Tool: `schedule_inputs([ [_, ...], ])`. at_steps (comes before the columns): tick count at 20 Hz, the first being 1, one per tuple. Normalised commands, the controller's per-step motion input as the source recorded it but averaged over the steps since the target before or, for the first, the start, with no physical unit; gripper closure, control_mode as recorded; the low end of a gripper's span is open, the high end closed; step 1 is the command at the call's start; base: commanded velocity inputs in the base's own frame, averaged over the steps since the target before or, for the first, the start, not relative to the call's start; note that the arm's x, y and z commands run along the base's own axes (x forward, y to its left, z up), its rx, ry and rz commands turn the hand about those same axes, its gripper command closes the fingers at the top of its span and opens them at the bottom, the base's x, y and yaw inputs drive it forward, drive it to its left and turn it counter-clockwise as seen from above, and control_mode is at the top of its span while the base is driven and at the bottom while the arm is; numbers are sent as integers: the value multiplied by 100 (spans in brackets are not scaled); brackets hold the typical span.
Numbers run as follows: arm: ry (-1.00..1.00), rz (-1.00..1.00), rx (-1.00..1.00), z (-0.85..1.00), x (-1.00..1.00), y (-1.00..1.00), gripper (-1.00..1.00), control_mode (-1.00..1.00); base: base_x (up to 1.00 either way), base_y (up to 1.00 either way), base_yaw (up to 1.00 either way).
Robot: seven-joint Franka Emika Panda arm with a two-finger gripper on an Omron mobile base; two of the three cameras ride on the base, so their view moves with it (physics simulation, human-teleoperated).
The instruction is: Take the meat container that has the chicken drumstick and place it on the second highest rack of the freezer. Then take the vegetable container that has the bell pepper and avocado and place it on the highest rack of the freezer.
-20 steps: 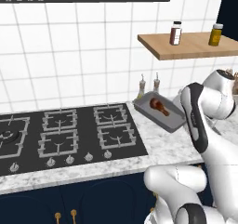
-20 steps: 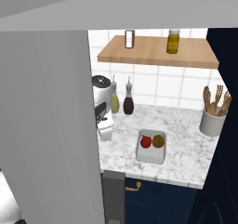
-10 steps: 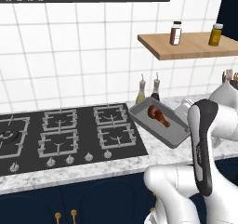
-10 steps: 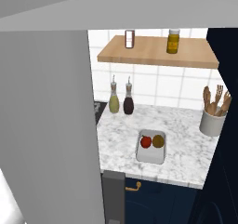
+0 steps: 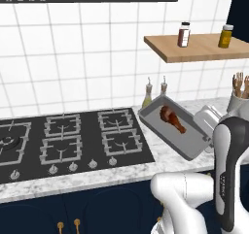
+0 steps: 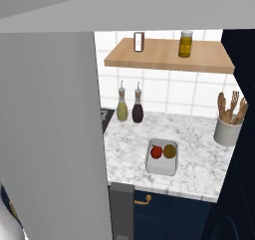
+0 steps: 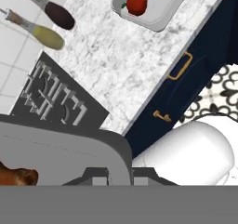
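1. The meat container (image 5: 177,132), a shallow rectangular light-grey tray carrying the small reddish-brown chicken drumstick (image 5: 171,118), is seen lifted clear of the white-marbled counter (image 5: 160,155) and tilted, just right of the black gas hob (image 5: 73,141).
2. In the hand view the jaws are pressed onto the tray's rim (image 7: 122,158) at one edge only, so the tray is held far from its middle.
3. Because of the tilt, the drumstick could be rolled toward the low side and tipped out if the wrist is turned further.
4. With so narrow a pinch, the tray could be twisted or slipped loose during a wide swing toward the freezer.
5. The two slim glass bottles (image 5: 154,92) stand well behind the tray, out of reach of its far corner.
6. The grey panel (image 6: 52,134) looms close on the left in the right base view, and could be struck on the way.
7. The white vegetable container (image 6: 162,157), holding the red bell pepper (image 6: 156,152) and olive-brown avocado (image 6: 170,151), is left on the counter, well apart.
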Motion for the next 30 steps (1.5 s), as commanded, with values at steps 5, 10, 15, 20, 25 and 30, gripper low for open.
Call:
schedule_inputs([
  [5, -1, 0, 0, 0, -1, 0, 100, -100, 0, 0, 0],
  [10, 0, 0, 0, 0, 0, 0, 100, 100, -17, 48, -2],
  [15, 0, 0, 0, 0, 0, 0, 100, 100, -43, 73, -54],
  [20, 0, 0, 0, 0, 0, 0, 100, 100, -34, 18, -87],
  [25, 0, 0, 0, 0, 0, 0, 100, 100, -45, 3, -87],
  [30, 0, 0, 0, 0, 0, 0, 100, 100, -66, 16, -75],
])
